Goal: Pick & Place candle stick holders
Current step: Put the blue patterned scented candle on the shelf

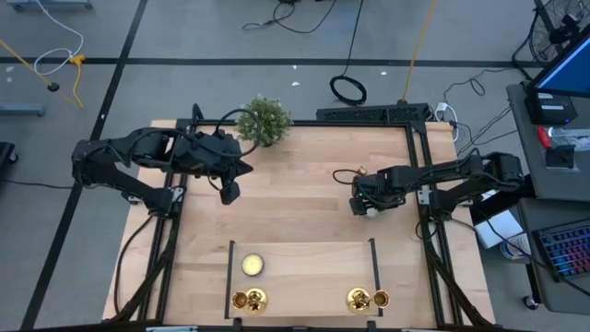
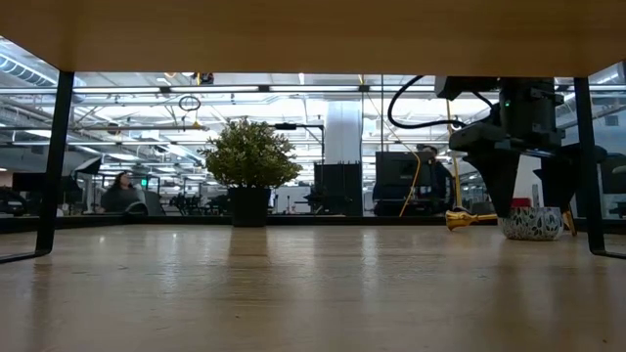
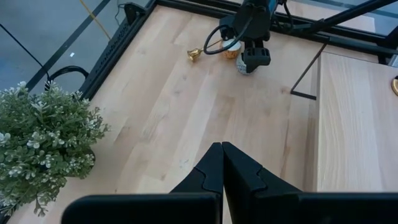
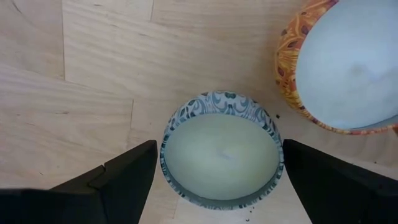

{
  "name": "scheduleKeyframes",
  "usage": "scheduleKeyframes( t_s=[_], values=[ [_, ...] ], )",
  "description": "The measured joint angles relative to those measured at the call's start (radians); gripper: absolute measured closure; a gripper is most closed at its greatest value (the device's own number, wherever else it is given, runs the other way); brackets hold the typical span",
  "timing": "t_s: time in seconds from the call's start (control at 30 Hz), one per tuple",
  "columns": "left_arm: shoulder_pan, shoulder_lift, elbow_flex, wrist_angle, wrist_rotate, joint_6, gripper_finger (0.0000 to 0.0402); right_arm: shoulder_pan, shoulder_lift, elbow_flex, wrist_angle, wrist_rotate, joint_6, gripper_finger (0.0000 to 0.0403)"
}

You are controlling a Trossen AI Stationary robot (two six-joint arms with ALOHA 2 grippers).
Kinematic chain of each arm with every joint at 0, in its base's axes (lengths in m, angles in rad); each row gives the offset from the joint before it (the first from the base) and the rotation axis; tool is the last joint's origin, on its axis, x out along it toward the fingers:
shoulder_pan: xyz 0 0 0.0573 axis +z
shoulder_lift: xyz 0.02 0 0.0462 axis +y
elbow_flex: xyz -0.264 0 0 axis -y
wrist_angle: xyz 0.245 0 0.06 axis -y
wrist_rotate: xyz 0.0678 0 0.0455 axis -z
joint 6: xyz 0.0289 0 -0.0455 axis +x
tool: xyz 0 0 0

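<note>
Straddling a blue-and-white patterned candle tin (image 4: 221, 149), your right gripper (image 4: 217, 174) has its fingers spread wide, one on each side of the rim and, as far as the wrist view shows, touching neither. That tin is not a candle stick holder, so judge before you close: if you mean to clear it, centre the rim between the fingers and come straight down, minding the orange-patterned candle (image 4: 345, 65) just beside it, which a finger could nudge.

One small gold candle stick holder (image 3: 194, 55) lies on its side on the surface (image 1: 304, 203) near those two candles, on the far side from the raised board. To take it you would need to shift over and line the fingers across its slim stem, not its flared base, because it looks likely to roll.

Two more gold holders (image 1: 249, 300) (image 1: 366, 298) sit on the raised board (image 1: 313, 267) at the near edge, with a yellow candle (image 1: 253, 266) close by.

Your left gripper (image 3: 222, 168) waits over the surface near the potted plant (image 1: 264, 120), fingers pressed together and empty.
</note>
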State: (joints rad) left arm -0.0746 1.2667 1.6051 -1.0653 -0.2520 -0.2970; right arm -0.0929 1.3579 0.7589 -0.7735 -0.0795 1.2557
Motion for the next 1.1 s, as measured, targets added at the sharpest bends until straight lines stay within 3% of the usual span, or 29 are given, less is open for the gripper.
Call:
scheduleKeyframes(
  t_s=[0.53,0.9,1.1],
  values=[
    [0.000,0.000,0.000,0.000,-0.003,0.002,0.0399,0.000,0.001,0.000,0.000,-0.006,-0.008,0.0060],
    [0.000,0.000,0.000,-0.004,-0.010,0.006,0.0399,0.010,0.076,0.000,0.052,-0.054,-0.022,0.0060],
    [0.000,0.000,0.000,-0.007,-0.009,0.006,0.0399,0.010,0.077,0.000,0.050,-0.050,-0.024,0.0090]
  ],
)
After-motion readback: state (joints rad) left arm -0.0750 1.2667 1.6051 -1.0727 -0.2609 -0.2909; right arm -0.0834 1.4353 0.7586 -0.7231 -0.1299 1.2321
